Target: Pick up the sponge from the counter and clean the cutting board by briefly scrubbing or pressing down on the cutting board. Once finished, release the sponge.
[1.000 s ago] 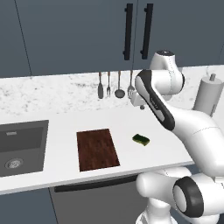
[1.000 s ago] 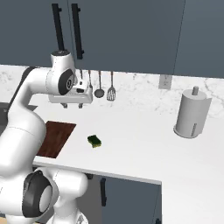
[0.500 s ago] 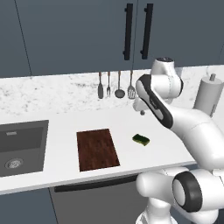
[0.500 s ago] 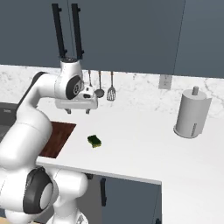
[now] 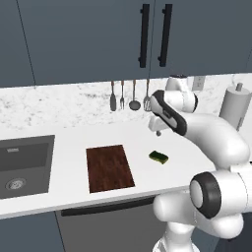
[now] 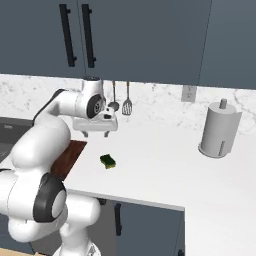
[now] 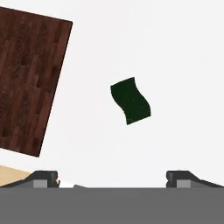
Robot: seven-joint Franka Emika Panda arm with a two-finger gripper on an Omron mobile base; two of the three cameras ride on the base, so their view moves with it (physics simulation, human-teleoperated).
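The sponge (image 5: 158, 157) (image 6: 108, 161) lies on the white counter (image 5: 69, 147) (image 6: 160, 165), just right of the cutting board (image 5: 110, 168) (image 6: 67, 155). My gripper (image 5: 157, 131) (image 6: 95, 133) hangs above the counter behind the sponge, pointing down, open, with nothing between its fingers. In the hand view the sponge's dark green top (image 7: 130, 100) sits near the middle, well ahead of the gripper (image 7: 113, 177). The reddish-brown cutting board (image 7: 26, 83) lies at the left of that view. The two fingertips (image 7: 43, 177) stand wide apart.
A dark sink (image 5: 19, 167) is set into the counter left of the board. Utensils (image 5: 130, 96) (image 6: 120, 102) hang on the backsplash. A paper towel roll (image 5: 235, 106) (image 6: 218, 131) stands at the right. Dark cabinets hang overhead.
The gripper has stayed wide open. The hand has sunk lower over the counter and shifted a little toward the sponge.
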